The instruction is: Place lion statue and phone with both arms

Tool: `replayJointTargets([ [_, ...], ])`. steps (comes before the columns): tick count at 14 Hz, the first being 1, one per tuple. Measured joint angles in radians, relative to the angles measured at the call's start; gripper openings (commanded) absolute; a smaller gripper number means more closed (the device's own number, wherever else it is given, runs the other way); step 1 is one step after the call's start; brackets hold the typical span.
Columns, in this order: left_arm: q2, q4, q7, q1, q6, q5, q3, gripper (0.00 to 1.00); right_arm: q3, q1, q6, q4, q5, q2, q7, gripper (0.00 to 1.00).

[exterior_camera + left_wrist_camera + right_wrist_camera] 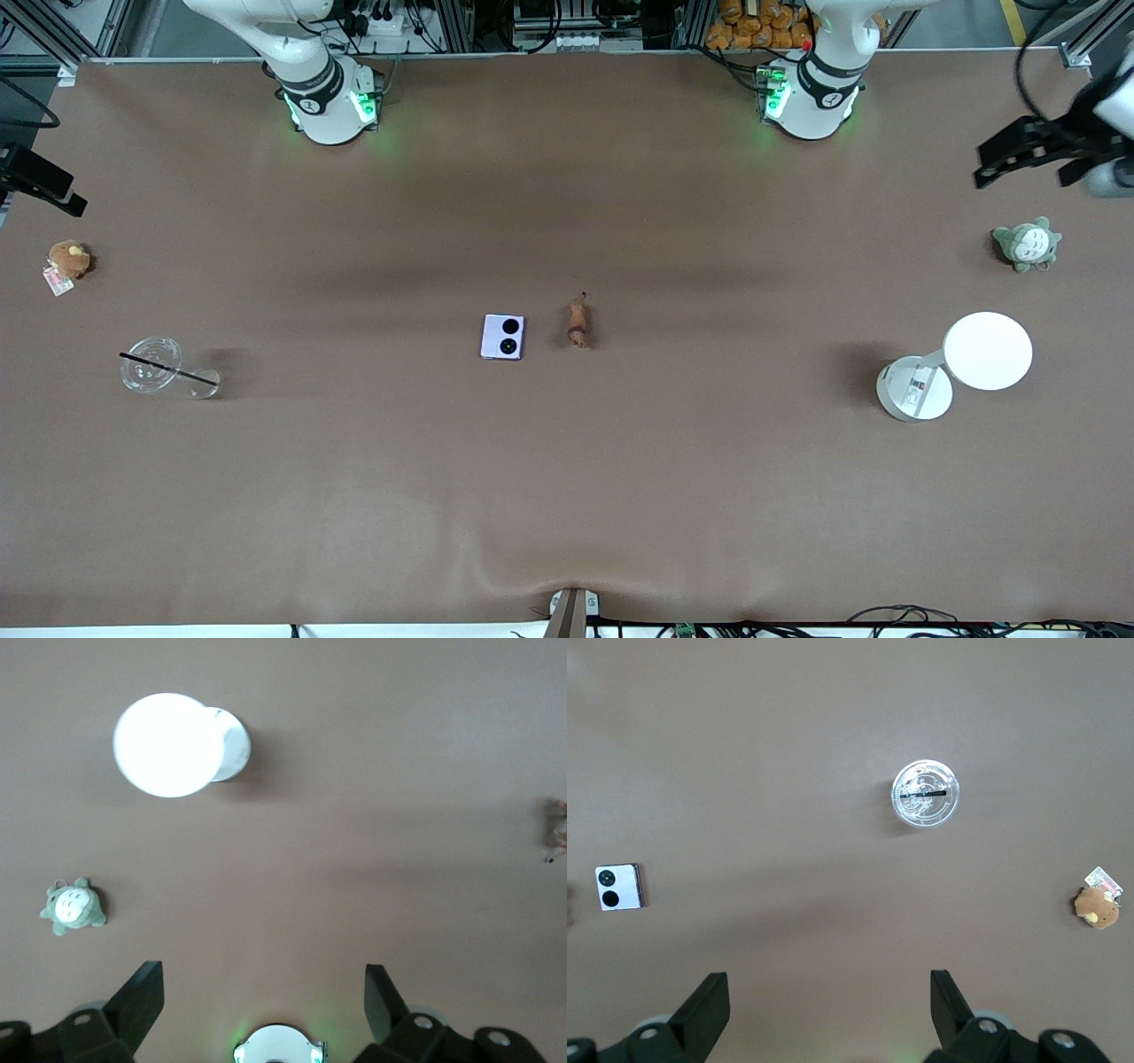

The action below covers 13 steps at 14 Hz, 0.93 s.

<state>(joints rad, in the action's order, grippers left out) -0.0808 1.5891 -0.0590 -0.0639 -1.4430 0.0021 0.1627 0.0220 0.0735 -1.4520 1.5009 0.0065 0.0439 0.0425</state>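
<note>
Brown surface [567, 461], wide. Phone [502, 337] as landmark, flat at mid-surface, lilac, two black camera circles up. Lion statue [578, 322] lying just beside phone toward the left arm's end, not touching, dark head pointing nearer the front camera, tail away.

Well apart from phone toward the right arm's end: clear cup [152, 363] with black straw [168, 369] across it, and round brown plush [68, 259] with tag at the surface edge, farther from the front camera than the cup.

Well apart from phone toward the left arm's end: white round lamp [957, 363] and grey-green plush [1027, 244].

Left tool [263, 1005] high over the left arm's end, above the area near grey-green plush; fingers spread wide, holding nothing. Right tool [829, 1010] high over the right arm's end near brown plush; fingers spread wide, holding nothing. Both tools clear of phone and lion statue.
</note>
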Motion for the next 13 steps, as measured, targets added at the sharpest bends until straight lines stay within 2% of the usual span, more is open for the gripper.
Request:
replayJointTargets([
  [3, 0.065, -0.001, -0.078, 0.031, -0.018, -0.001, 0.091, 1.0, -0.001, 0.0, 0.0, 0.0, 0.0, 0.0, 0.0, 1.0],
  [7, 0.167, -0.005, -0.265, 0.069, -0.121, -0.003, 0.215, 1.0, -0.002, -0.001, 0.0, 0.001, 0.001, 0.0, -0.001, 1.0],
  [10, 0.253, -0.003, -0.365, 0.153, -0.215, -0.003, 0.238, 1.0, -0.007, -0.02, 0.001, 0.004, 0.002, -0.016, -0.004, 1.0],
  [13, 0.378, -0.001, -0.484, 0.232, -0.373, 0.031, 0.238, 1.0, -0.012, -0.067, -0.003, 0.006, 0.001, -0.081, -0.003, 1.0],
])
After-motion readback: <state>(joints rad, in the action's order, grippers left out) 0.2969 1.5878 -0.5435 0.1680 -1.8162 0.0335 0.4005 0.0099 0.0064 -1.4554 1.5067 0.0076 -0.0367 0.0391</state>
